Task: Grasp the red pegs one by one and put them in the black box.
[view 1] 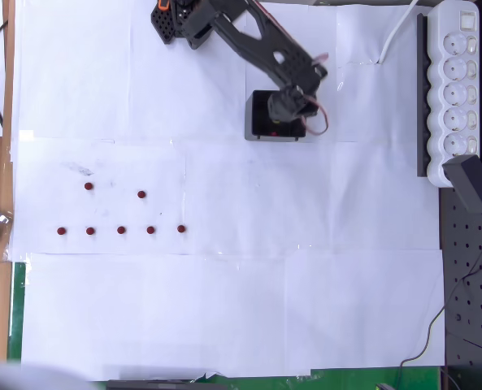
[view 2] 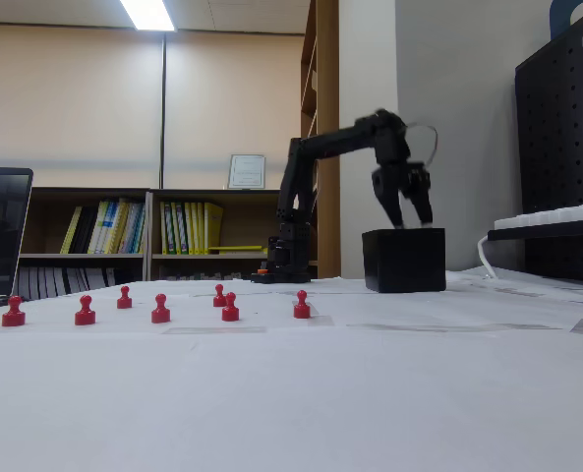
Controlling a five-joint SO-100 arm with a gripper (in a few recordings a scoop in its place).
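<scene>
- Gripper (view 2: 405, 222): held above the black box (view 2: 403, 260), jaws parted, nothing seen between them.
- Red pegs (view 1: 121, 230): seven counted on paper; a centred, top-down grasp was judged advisable.

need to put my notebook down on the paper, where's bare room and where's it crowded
Free: the wide white paper below the row of red pegs, and the stretch between the pegs and the power strip, below the black box. Crowded: the peg cluster at left, and around the box, where the gripper hangs.
</scene>
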